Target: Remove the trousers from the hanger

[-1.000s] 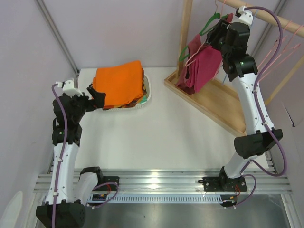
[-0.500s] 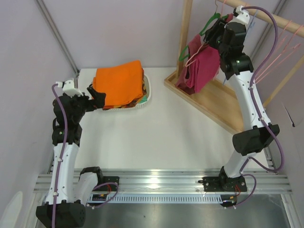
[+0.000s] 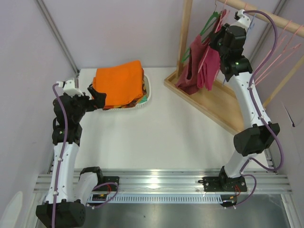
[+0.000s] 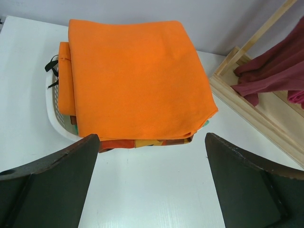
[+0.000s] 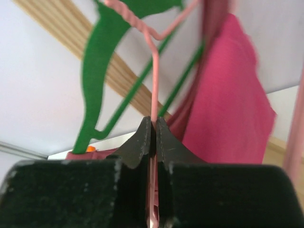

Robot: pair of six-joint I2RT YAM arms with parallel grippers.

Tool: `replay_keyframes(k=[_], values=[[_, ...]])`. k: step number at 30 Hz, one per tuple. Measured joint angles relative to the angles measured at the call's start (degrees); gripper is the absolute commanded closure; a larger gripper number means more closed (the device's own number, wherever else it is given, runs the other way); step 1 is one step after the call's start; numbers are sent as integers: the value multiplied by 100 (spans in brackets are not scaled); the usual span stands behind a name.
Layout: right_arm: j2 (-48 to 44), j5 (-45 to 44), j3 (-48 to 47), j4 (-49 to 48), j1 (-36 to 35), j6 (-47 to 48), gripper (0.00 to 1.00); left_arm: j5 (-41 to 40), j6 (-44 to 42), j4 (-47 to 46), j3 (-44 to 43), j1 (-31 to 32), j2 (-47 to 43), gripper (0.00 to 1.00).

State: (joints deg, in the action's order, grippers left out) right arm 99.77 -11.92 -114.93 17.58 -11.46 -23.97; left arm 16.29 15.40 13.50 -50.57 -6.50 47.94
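— Where do we have our right pincer (image 5: 153, 129)?

— High at the far right, close under the wooden rail (image 3: 290, 24). In our wrist view its two dark fingers are pressed together on the thin pink wire of the hanger (image 5: 153, 80), just below the twist at the neck. Only that wire sits between them.

— And the trousers (image 5: 223, 95)?

— On the hanger. We see the bright pink cloth draped down to the right of the pinched wire. From above it hangs over the wooden tray (image 3: 223, 104) at the far right of the desk (image 3: 156, 133). We cannot tell whether its lower edge touches the tray.

— What else is near the wire?

— The green hanger (image 5: 102, 61) crosses just behind it, its broad hook up and to the left. The maroon garment (image 3: 190, 71) hangs just left of the trousers, touching them, and its lower end reaches the tray's far-left end.

— And our left pincer (image 4: 151, 142)?

— Spread as wide as it goes, with nothing in it. It hangs over the left side of the desk, just on the near side of the white basket (image 4: 53, 107). The orange cloth (image 4: 133, 76) lies folded on top of that basket, and neither finger touches it.
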Motion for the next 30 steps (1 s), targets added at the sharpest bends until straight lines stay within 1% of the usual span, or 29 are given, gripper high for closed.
replay_keyframes(k=[4,11,17,20,30], values=[[-131,-9,315,-321,92,114,100,46,-4,-2,0,-2,4,1],[-175,264,313,-326,66,197,100,92,-4,-2,0,-2,7,0],[-175,389,85,-72,0,380,100,125,-4,-4,0,-2,39,0],[-177,374,-179,236,-107,555,100,170,-4,-4,0,-2,74,1],[-555,-35,-254,601,-699,1078,100,304,-4,-11,0,-4,122,1]])
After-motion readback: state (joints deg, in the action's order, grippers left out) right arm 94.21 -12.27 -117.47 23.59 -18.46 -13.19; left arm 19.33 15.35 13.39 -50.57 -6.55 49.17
